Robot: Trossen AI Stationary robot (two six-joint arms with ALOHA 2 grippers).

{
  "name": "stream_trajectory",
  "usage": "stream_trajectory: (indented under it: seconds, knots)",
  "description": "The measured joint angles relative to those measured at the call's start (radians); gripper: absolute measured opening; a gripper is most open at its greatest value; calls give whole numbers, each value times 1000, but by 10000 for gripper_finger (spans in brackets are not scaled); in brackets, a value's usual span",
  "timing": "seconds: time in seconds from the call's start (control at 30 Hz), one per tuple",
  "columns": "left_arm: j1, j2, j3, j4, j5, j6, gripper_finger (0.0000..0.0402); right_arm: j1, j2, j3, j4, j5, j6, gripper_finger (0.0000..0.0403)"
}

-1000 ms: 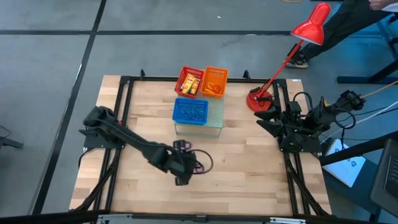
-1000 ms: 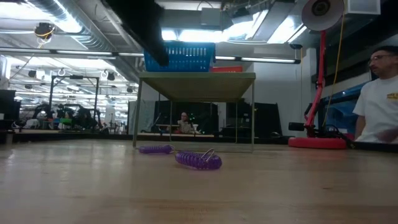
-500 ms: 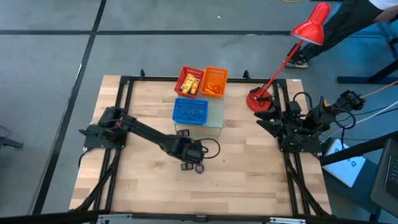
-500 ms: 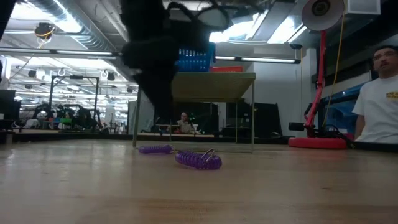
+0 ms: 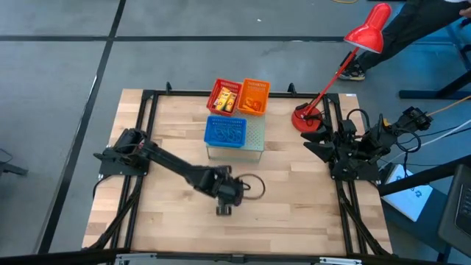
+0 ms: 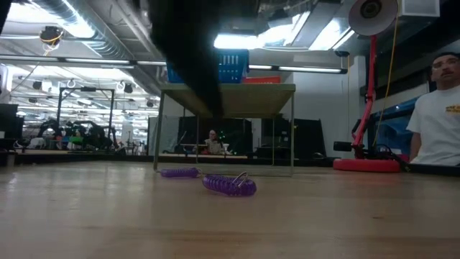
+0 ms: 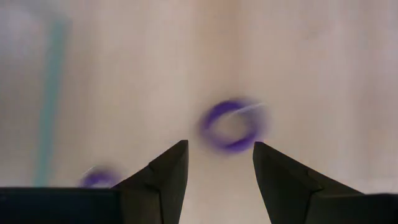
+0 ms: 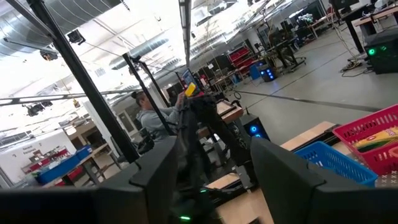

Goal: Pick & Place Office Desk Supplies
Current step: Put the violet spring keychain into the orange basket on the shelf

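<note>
As it has swung over from the left, the left gripper (image 7: 214, 163) now hovers open and empty above a purple loop (image 7: 232, 126), pickup pending

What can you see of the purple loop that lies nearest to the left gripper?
The purple loop is a thin ring that looks like coiled plastic, with a pale thin piece sticking out on one side. From the low view it lies flat on the wooden table, a ribbed coil, apart from a second purple piece behind it. The left gripper hovers over it with open fingers and does not touch it. Nothing but the table touches it.
</note>
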Motion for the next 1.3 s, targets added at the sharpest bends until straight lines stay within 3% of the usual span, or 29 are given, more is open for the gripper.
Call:
stream_trajectory:
  seconds: [0.23, 0.6, 1.3]
  knots:
    - [-40, 42, 15, 78, 55, -60, 176, 0, 0, 0, 0, 0, -11, 206]
    - [37, 122, 13, 122, 89, -157, 166, 0, 0, 0, -1, -23, 3, 206]
    - [53, 165, 14, 26, 156, -92, 166, 0, 0, 0, -25, -25, -15, 206]
